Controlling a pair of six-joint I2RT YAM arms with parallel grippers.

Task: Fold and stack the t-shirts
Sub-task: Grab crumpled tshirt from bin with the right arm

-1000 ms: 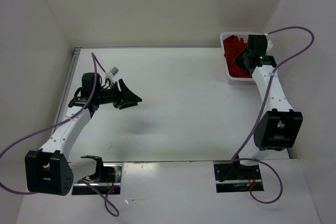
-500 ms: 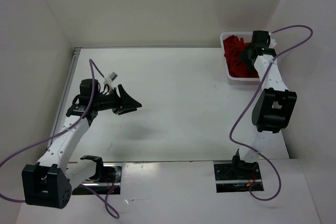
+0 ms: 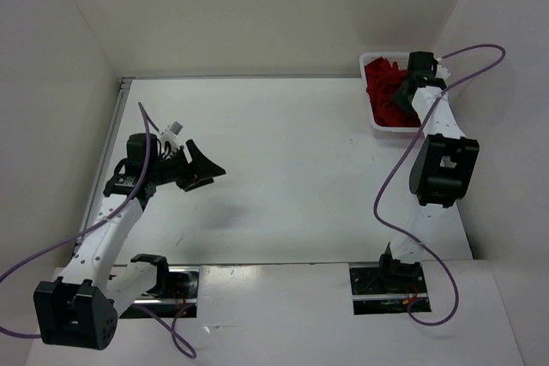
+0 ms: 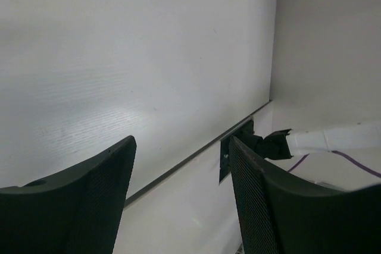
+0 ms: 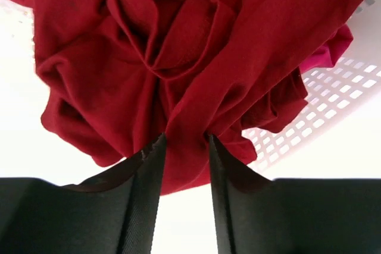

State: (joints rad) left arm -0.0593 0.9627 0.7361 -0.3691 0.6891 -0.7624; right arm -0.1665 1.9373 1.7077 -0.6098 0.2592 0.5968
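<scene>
A crumpled dark red t-shirt [image 5: 178, 57] fills the white mesh basket [image 3: 388, 126] at the table's far right corner. A crimson-magenta t-shirt [image 5: 330, 52] peeks out behind it on the right. My right gripper [image 5: 186, 138] reaches down into the basket, its fingers closing on a gathered fold of the dark red t-shirt [image 3: 383, 92]. In the top view the right gripper [image 3: 403, 90] sits over the basket's right half. My left gripper [image 3: 210, 173] hovers over the left of the table, open, with nothing between its fingers [image 4: 95, 206]. No light pink shirt is in view.
The basket's mesh wall [image 5: 333, 87] shows to the right of the cloth. White walls close in the table on the left, back and right. The right arm's base [image 4: 268, 145] and purple cable lie at the near edge.
The right gripper opened wide over the basket, then began closing on the dark red cloth, while its elbow swung toward the basket. The left arm drifted slightly toward the near edge and left.
</scene>
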